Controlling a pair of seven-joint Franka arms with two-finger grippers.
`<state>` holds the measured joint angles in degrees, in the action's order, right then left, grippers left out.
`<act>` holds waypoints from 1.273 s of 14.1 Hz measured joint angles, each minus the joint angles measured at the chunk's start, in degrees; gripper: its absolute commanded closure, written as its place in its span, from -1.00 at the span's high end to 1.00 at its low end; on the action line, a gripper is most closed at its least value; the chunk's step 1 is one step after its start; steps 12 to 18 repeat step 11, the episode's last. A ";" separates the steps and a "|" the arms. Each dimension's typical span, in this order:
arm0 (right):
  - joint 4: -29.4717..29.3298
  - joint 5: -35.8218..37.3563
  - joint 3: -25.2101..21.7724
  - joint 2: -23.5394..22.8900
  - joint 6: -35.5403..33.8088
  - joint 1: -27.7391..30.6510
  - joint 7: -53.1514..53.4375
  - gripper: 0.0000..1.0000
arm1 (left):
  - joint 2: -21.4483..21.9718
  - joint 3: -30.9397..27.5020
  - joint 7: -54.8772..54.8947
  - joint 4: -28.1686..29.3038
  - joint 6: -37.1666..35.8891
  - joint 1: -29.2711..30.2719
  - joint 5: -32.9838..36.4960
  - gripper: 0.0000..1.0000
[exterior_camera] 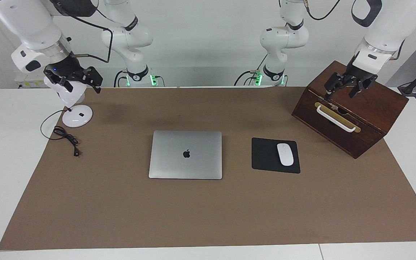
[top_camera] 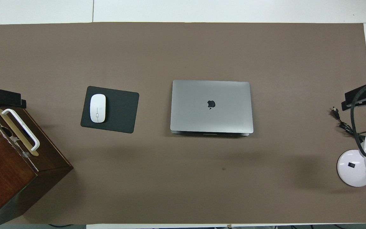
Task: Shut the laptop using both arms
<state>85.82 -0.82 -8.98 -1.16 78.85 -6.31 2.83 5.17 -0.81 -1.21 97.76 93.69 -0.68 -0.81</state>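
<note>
White walls and a white table frame our workspace, with a brown mat (exterior_camera: 208,216) spread over most of the tabletop and filling the centre of both views. At the middle of that mat we see the laptop (exterior_camera: 185,154) lying flat, its silver lid down and the black logo facing up, so we judge the closing done; nothing of the keyboard shows, and in the overhead view only a thin dark line runs along its lower edge. What is left, as we read it, is at most for both arms to settle back. We find the left gripper (exterior_camera: 346,85) at the upper right of the facing view, hanging over the top of a dark wooden box (exterior_camera: 367,119) with a white handle (exterior_camera: 335,119), its fingers apart and clamped on nothing. We find the right gripper (exterior_camera: 73,77) at the upper left of that view, hanging in front of the head of a small white desk lamp (exterior_camera: 76,116), its fingers likewise spread and empty. Both stand well apart from the laptop. Between laptop and box lies a black mouse pad (exterior_camera: 265,155) carrying a white mouse (exterior_camera: 285,154). A black cable (exterior_camera: 65,136) trails from the lamp's base across the mat's edge. Green lights glow at the two arm bases at the top centre of the frame.
</note>
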 measured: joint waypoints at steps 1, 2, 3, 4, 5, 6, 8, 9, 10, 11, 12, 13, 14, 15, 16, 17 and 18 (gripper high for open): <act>0.00 0.09 -0.06 0.00 0.00 0.01 -0.25 1.00 | 0.00 0.05 0.03 -0.04 0.00 0.00 0.62 1.00; 0.01 0.16 -0.13 0.01 0.00 0.01 -0.40 1.00 | 0.00 0.09 0.04 -0.07 0.00 -0.01 0.84 1.00; 0.01 0.18 -0.18 0.01 0.00 0.01 -0.44 1.00 | 0.00 0.12 0.04 -0.08 0.00 -0.01 0.93 1.00; 0.02 0.18 -0.20 0.01 0.00 0.01 -0.45 1.00 | 0.00 0.12 0.04 -0.10 0.00 -0.01 1.02 1.00; 0.04 0.18 -0.21 0.01 0.00 0.01 -0.46 1.00 | 0.00 0.12 0.04 -0.10 0.00 -0.01 1.09 1.00; 0.05 0.18 -0.22 0.01 0.00 0.01 -0.46 1.00 | 0.00 0.12 0.04 -0.10 0.00 -0.01 1.12 1.00; 0.13 0.18 -0.24 0.02 0.00 0.01 -0.48 1.00 | 0.00 0.12 0.04 -0.10 0.00 0.00 1.15 1.00; 0.25 0.18 -0.28 0.06 0.12 0.01 -0.49 1.00 | 0.00 0.11 0.04 -0.10 0.00 0.01 1.15 1.00; 0.47 0.18 -0.33 0.12 0.32 0.01 -0.54 1.00 | 0.00 0.10 0.04 -0.10 0.00 0.03 1.15 1.00; 0.84 0.18 -0.36 0.27 0.47 0.01 -0.71 1.00 | 0.00 0.09 0.04 -0.10 0.00 0.03 1.15 1.00; 0.84 0.18 -0.36 0.27 0.47 0.01 -0.71 1.00 | 0.00 0.09 0.04 -0.10 0.00 0.03 1.15 1.00; 0.84 0.18 -0.36 0.27 0.47 0.01 -0.71 1.00 | 0.00 0.09 0.04 -0.10 0.00 0.03 1.15 1.00; 0.84 0.18 -0.36 0.27 0.47 0.01 -0.71 1.00 | 0.00 0.09 0.04 -0.10 0.00 0.03 1.15 1.00; 0.84 0.18 -0.36 0.27 0.47 0.01 -0.71 1.00 | 0.00 0.09 0.04 -0.10 0.00 0.03 1.15 1.00; 0.84 0.18 -0.36 0.27 0.47 0.01 -0.71 1.00 | 0.00 0.09 0.04 -0.10 0.00 0.03 1.15 1.00; 0.84 0.18 -0.36 0.27 0.47 0.01 -0.71 1.00 | 0.00 0.09 0.04 -0.10 0.00 0.03 1.15 1.00; 0.84 0.18 -0.36 0.27 0.47 0.01 -0.71 1.00 | 0.00 0.09 0.04 -0.10 0.00 0.03 1.15 1.00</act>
